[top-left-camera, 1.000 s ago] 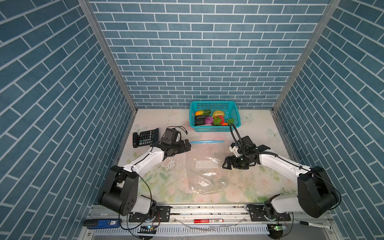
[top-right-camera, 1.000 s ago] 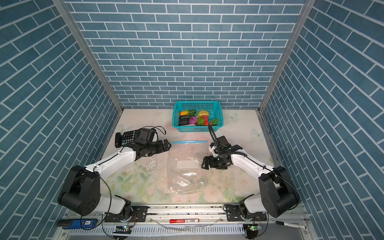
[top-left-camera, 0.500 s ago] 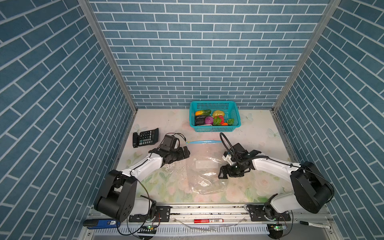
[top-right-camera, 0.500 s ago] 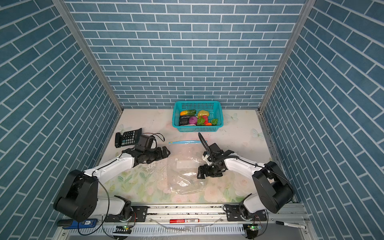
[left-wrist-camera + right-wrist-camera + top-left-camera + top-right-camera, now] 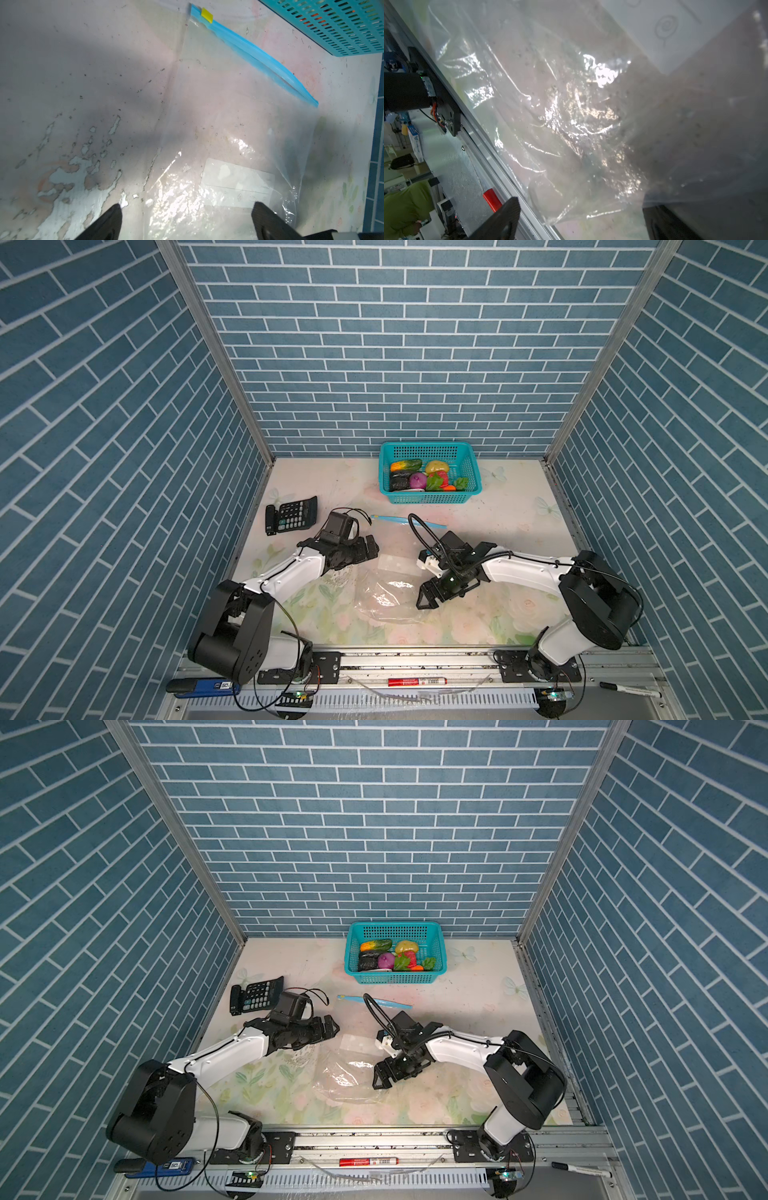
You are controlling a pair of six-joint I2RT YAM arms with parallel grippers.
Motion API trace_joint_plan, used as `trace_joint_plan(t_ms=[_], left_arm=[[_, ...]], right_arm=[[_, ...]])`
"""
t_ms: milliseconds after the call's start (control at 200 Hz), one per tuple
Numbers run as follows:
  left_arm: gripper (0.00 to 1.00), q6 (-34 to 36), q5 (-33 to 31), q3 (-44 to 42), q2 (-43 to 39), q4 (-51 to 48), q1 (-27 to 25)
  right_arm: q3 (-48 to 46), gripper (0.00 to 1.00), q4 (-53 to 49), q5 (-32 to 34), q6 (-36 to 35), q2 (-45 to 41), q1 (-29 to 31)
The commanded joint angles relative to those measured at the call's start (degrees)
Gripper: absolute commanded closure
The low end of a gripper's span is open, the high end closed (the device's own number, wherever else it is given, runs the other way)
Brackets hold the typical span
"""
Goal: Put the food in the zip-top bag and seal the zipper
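The zip-top bag (image 5: 386,585) (image 5: 353,1071) lies flat and crinkled on the floral table, with a white label patch (image 5: 236,182). Its light-blue zipper (image 5: 409,521) (image 5: 255,54) runs along the far edge, and the yellow slider (image 5: 207,15) sits at one end. The food (image 5: 428,480) (image 5: 395,959) sits in the teal basket (image 5: 428,444). My left gripper (image 5: 369,549) (image 5: 186,207) is open over the bag's left side. My right gripper (image 5: 424,601) (image 5: 581,205) is open over the bag's near right corner. Neither holds anything.
A black calculator (image 5: 293,514) lies at the left, behind the left arm. A red marker (image 5: 417,681), a blue device (image 5: 203,685) and a black pen (image 5: 627,689) rest on the front rail. Brick-pattern walls close in three sides.
The right gripper swung left and toward the front, over the bag's near right corner. The left gripper came down and forward to the bag's left side. Both stayed open.
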Motion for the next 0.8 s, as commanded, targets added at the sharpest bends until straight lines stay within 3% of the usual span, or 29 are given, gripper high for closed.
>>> trace_joint_plan(t_ms=[0, 330, 535, 790], left_arm=[[0.01, 1.7, -1.5, 2.9, 0.6, -2.3, 0.0], [0.01, 4.5, 0.5, 8.9, -1.5, -11.7, 0.0], [0.01, 4.1, 0.6, 9.2, -5.5, -16.3, 0.0], [0.01, 3.5, 0.3, 9.2, -8.8, -21.7, 0.0]], right_arm=[[0.8, 0.06, 1.1, 0.9, -7.6, 3.3, 2.2], [3.5, 0.05, 15.9, -0.8, -16.1, 7.6, 3.6], [8.4, 0.06, 20.7, 0.0, -16.2, 14.0, 3.7], [10.5, 0.07, 26.0, -1.0, -13.1, 14.4, 3.7]])
